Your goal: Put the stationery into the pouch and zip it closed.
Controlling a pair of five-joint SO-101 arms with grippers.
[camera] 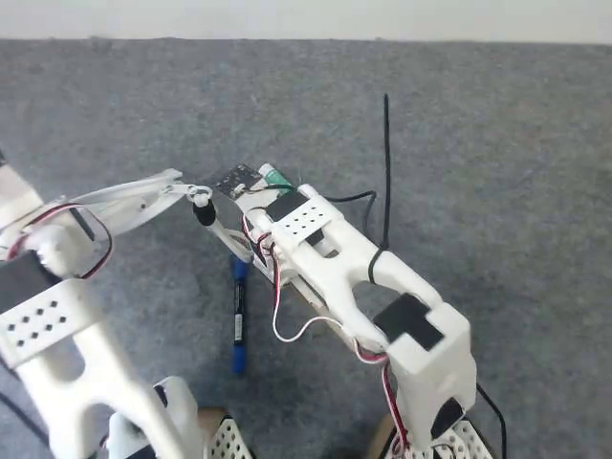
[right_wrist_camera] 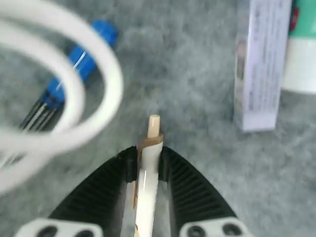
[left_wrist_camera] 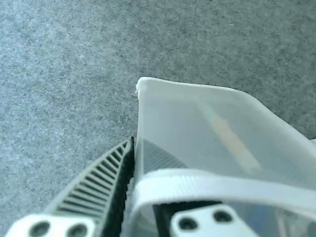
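My left gripper (left_wrist_camera: 140,160) is shut on the rim of a translucent white pouch (left_wrist_camera: 207,133), held off the grey table; a pale orange stick shows faintly through its wall. In the high view the pouch (camera: 170,185) hangs at centre left, in front of the left gripper (camera: 120,206). My right gripper (right_wrist_camera: 148,153) is shut on a cream pencil (right_wrist_camera: 153,127) with a wooden tip, low over the table. A blue pen (camera: 238,316) lies beside the right gripper (camera: 247,244); the same blue pen (right_wrist_camera: 91,57) appears in the right wrist view.
A pale rectangular box (right_wrist_camera: 260,64) and a white-and-green glue stick (right_wrist_camera: 301,49) lie just beyond the pencil tip. The dark block (camera: 237,179) by the glue stick (camera: 273,177) in the high view is my right wrist camera's board. A black strip sticks out from my right arm. A white wire loop (right_wrist_camera: 64,74) hangs close to the camera.
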